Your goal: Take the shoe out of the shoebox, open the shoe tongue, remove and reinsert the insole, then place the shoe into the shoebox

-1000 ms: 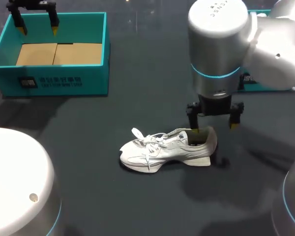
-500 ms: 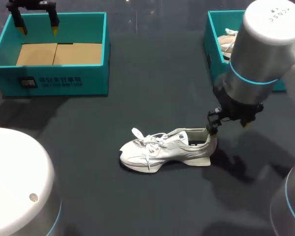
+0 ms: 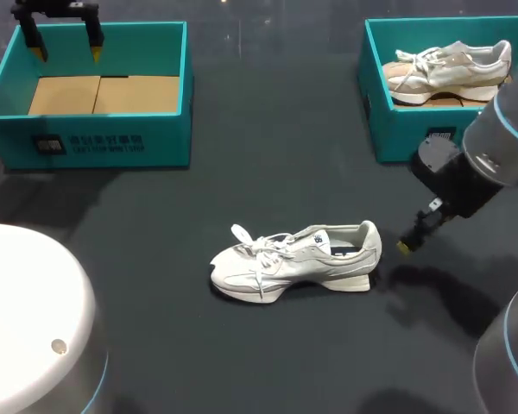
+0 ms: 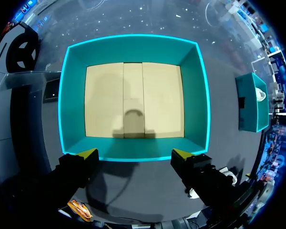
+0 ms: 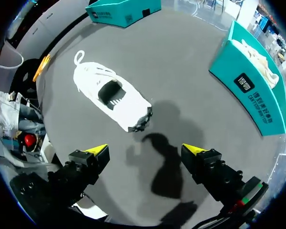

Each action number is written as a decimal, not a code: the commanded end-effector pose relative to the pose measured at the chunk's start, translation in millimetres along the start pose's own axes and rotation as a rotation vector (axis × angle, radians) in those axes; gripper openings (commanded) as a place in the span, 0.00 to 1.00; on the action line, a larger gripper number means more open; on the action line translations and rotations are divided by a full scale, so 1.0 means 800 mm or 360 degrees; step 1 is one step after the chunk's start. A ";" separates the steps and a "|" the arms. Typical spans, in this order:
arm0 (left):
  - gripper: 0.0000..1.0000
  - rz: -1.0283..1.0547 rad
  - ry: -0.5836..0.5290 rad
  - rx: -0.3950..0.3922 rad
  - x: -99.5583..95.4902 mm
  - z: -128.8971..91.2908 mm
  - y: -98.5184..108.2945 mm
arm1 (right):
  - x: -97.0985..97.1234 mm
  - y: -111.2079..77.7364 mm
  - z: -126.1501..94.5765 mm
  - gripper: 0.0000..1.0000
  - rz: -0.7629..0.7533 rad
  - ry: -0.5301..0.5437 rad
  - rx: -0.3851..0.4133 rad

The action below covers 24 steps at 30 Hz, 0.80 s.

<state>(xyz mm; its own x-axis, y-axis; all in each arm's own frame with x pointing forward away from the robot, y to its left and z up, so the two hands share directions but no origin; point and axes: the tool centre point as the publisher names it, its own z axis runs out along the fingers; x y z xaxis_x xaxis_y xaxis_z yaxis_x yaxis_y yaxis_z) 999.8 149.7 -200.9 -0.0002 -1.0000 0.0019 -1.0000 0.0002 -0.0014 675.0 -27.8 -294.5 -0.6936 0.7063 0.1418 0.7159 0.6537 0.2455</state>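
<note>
A white shoe (image 3: 298,263) lies on its sole mid-table, toe to the left, laces loose; in the right wrist view the shoe (image 5: 112,98) shows its dark opening. My right gripper (image 5: 147,150) is open and holds nothing, just right of the heel (image 3: 410,241) and apart from it. At the back left, the teal shoebox (image 3: 104,142) holds only a cardboard floor. My left gripper (image 3: 66,52) hangs open over its far wall; in the left wrist view, the left gripper (image 4: 134,155) looks down into the box (image 4: 133,47).
A second teal shoebox (image 3: 397,129) stands at the back right with another pale shoe (image 3: 449,65) in it; its labelled wall (image 5: 250,90) is ahead of my right gripper. Dark tabletop lies between the boxes and around the shoe.
My right arm has swung from above the shoe's heel out to the right and tilted, uncovering the right shoebox. The shoe and the left arm have stayed put.
</note>
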 end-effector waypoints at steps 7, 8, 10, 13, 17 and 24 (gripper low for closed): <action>1.00 0.0000 -0.0002 -0.0001 0.000 -0.001 0.000 | -0.020 -0.035 0.014 1.00 -0.0639 0.0828 -0.0639; 1.00 0.0000 -0.0002 -0.0001 0.000 -0.001 0.000 | -0.022 -0.039 0.015 1.00 -0.0689 0.0846 -0.0669; 1.00 0.0000 -0.0002 -0.0001 0.000 -0.001 0.000 | -0.029 -0.048 0.016 1.00 -0.0719 0.0839 -0.0708; 1.00 0.0000 -0.0002 -0.0001 0.000 -0.001 0.000 | -0.039 -0.058 0.021 1.00 -0.0769 0.0832 -0.0751; 1.00 0.0000 -0.0002 -0.0001 0.000 -0.001 0.000 | -0.049 -0.069 0.029 1.00 -0.0845 0.0805 -0.0816; 1.00 0.0000 -0.0002 -0.0001 0.000 -0.001 0.000 | -0.060 -0.077 0.044 1.00 -0.0856 0.0747 -0.0904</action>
<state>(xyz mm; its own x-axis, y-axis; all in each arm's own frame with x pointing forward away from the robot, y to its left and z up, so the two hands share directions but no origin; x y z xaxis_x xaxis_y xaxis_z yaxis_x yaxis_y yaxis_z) 999.8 149.7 -200.9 -0.0002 -1.0000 0.0019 -1.0000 0.0002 -0.0014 675.9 -91.5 -347.4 -0.9685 0.0497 0.2441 0.2173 0.6481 0.7299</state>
